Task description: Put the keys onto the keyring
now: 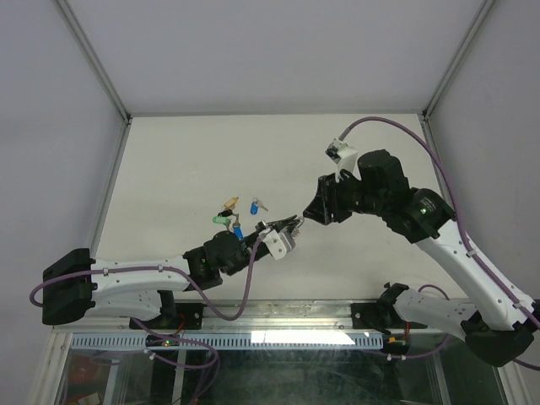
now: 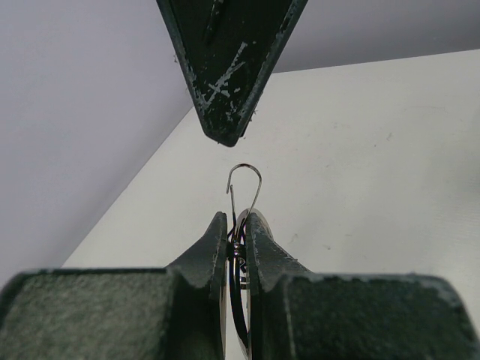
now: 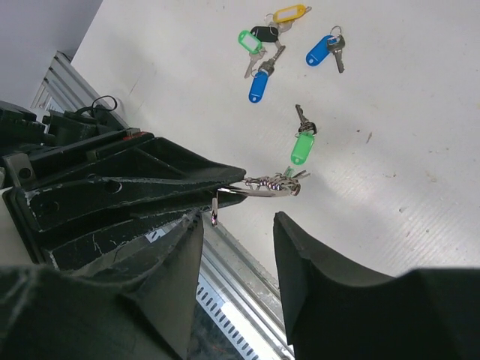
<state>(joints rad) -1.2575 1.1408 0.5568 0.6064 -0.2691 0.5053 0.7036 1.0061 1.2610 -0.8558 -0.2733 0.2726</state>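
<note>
My left gripper (image 2: 236, 222) is shut on the keyring (image 2: 244, 182), a thin silver wire loop that sticks out past its tips. In the right wrist view the keyring (image 3: 271, 184) juts from the left gripper's dark fingers (image 3: 150, 184). My right gripper (image 3: 238, 219) is open, its jaws apart on either side just below the ring and not touching it. From above, the two grippers (image 1: 287, 226) (image 1: 310, 213) meet tip to tip. The keys lie loose on the table: a yellow (image 3: 289, 13), black (image 3: 262, 32), green (image 3: 247, 39) and blue (image 3: 259, 85) bunch, a lone blue one (image 3: 321, 49) and a lone green one (image 3: 302, 147).
A metal rail (image 1: 278, 312) runs along the table's near edge. Grey enclosure walls (image 1: 59, 126) stand at the left, back and right of the white table (image 1: 194, 152).
</note>
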